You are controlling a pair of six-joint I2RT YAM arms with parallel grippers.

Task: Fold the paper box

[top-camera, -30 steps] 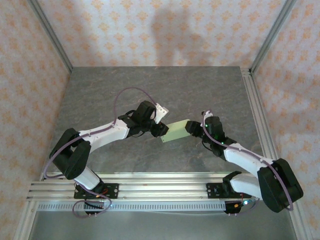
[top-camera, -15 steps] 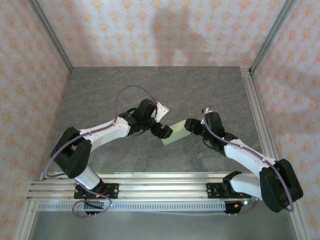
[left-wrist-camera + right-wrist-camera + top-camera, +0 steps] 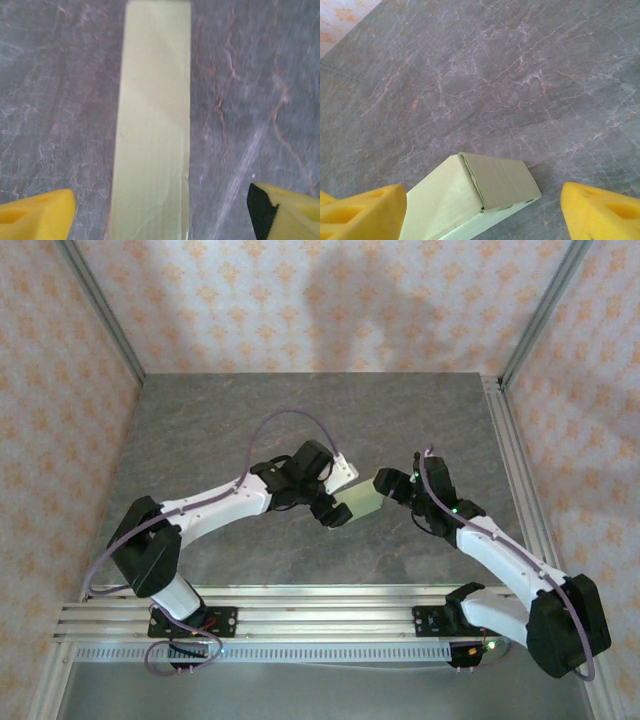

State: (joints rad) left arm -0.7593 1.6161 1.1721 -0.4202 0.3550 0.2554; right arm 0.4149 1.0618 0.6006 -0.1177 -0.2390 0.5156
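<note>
Fingers [image 3: 35, 212] of the left gripper [image 3: 160, 215] stand wide apart, their yellow pads at the two lower corners of the left wrist view. The paper box [image 3: 152, 125] runs straight up between them. It is a long, slim, pale yellow-green carton that appears to lie flat on the grey marbled table [image 3: 60, 75]. From above, it sits slanted near the middle of the table, with one gripper at each end.

The main risk, as a judgement, is that nothing grips the box. Thin card is light, so a brush from any one finger could slide or spin it out from between the jaws. Closing hard across its long walls could crush them, and a faint wrinkle already marks the top face near the left gripper. In the right wrist view the end flap [image 3: 502, 180] looks tucked shut, with a thin seam along its edge. A knock there might pop it open.

Bare table shows on both sides of the box between the left gripper's pads, so they touch nothing. The right gripper [image 3: 485, 215] is also spread wide. One of its pads sits just beside the box's side, and contact there cannot be judged. The other pad is well apart.
</note>
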